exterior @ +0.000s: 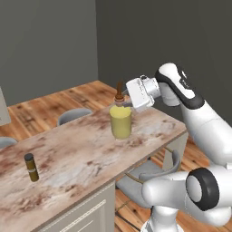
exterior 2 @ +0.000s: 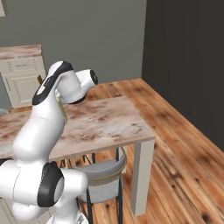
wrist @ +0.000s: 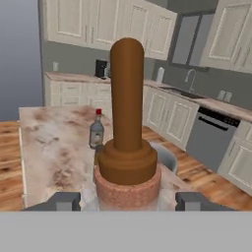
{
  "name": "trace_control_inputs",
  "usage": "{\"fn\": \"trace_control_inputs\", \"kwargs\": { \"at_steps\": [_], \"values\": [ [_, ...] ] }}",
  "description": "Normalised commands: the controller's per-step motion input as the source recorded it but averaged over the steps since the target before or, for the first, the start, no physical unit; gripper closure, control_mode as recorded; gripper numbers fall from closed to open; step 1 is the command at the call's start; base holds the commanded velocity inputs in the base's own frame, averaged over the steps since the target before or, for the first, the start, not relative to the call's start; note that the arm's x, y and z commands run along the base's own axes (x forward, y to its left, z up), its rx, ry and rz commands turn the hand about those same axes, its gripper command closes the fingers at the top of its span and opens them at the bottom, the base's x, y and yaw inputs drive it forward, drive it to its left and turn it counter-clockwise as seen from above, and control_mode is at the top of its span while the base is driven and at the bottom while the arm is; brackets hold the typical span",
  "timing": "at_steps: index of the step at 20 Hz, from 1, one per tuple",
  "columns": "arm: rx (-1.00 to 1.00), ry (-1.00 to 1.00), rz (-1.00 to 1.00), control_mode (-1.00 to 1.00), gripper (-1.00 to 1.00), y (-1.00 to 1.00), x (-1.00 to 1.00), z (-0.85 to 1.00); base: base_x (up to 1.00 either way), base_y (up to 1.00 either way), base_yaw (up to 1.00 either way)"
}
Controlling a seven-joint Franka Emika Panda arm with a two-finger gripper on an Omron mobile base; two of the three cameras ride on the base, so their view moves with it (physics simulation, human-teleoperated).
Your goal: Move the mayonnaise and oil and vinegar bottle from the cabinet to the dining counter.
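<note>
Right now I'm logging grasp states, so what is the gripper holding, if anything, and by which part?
Cannot be told for sure: the gripper straddles the neck of the oil and vinegar bottle, just below its brown stopper, but contact isn't visible.

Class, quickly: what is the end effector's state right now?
End effector: open, fingers on either side of the oil and vinegar bottle neck, not clamped.

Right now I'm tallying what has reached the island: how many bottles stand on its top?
3: the oil and vinegar bottle near the far edge by the gripper, a thin brown bottle toward the near left, and a red-capped bottle farther along. The arm may hide others.
</note>
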Motion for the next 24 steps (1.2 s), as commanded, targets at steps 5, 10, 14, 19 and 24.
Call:
{"fn": "trace_control_inputs", "kwargs": {
  "at_steps": [5,10,14,19,24],
  "values": [
    [0.06,0.0,-0.01,-1.0,1.0,0.0,0.42,-0.03,0.0,0.0,0.0],
    [0.06,0.05,0.0,-1.0,1.0,0.0,0.57,-0.11,0.0,0.0,0.0],
    [0.0,0.0,0.0,-1.0,1.0,0.0,0.41,-0.41,0.0,0.0,0.0],
    [0.0,0.0,0.0,-1.0,1.0,0.0,0.36,-0.4,0.0,0.0,0.0],
    [0.0,0.0,0.0,-1.0,1.0,0.0,0.38,-0.36,0.0,0.0,0.0]
  ]
}}
